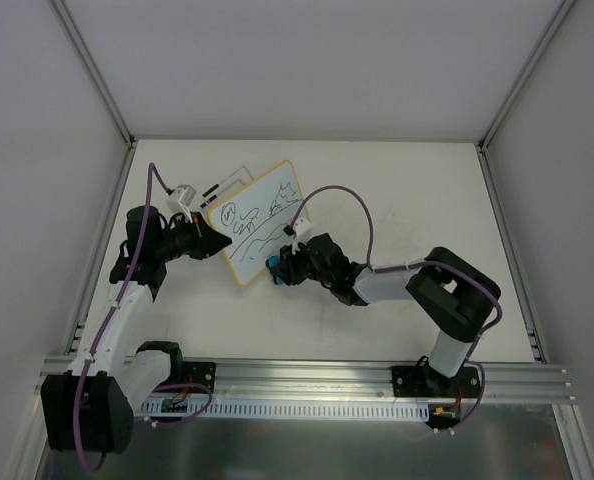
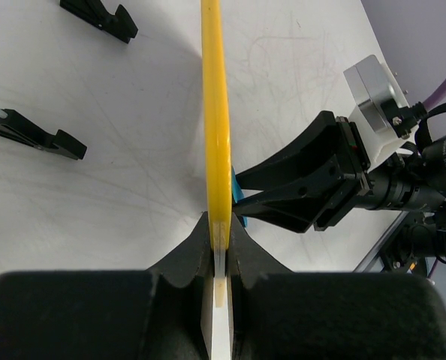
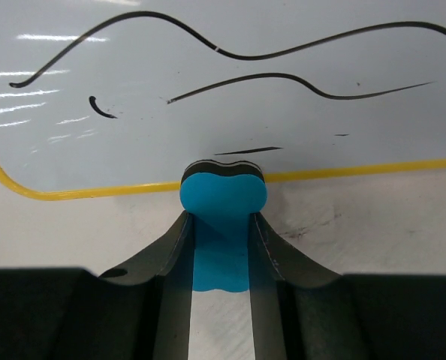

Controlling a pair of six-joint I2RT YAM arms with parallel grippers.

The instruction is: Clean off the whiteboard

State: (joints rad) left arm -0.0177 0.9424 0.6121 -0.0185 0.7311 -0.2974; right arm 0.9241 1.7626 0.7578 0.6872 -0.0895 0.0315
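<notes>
The whiteboard (image 1: 260,218), white with a yellow rim and black scribbles, sits tilted at the table's middle left. My left gripper (image 1: 217,245) is shut on its left edge. In the left wrist view the yellow rim (image 2: 215,112) runs edge-on out of the closed left gripper (image 2: 221,240). My right gripper (image 1: 277,268) is shut on a small blue eraser (image 1: 274,263) at the board's near edge. In the right wrist view the eraser (image 3: 223,196) sticks out of the right gripper (image 3: 221,219), with its front end at the yellow rim of the whiteboard (image 3: 208,75).
Two black clip-like pieces (image 2: 103,19) (image 2: 35,131) lie on the table left of the board; from above they show behind the board's far-left corner (image 1: 227,186). White walls enclose the table (image 1: 407,200) on three sides. A metal rail (image 1: 307,375) runs along the near edge.
</notes>
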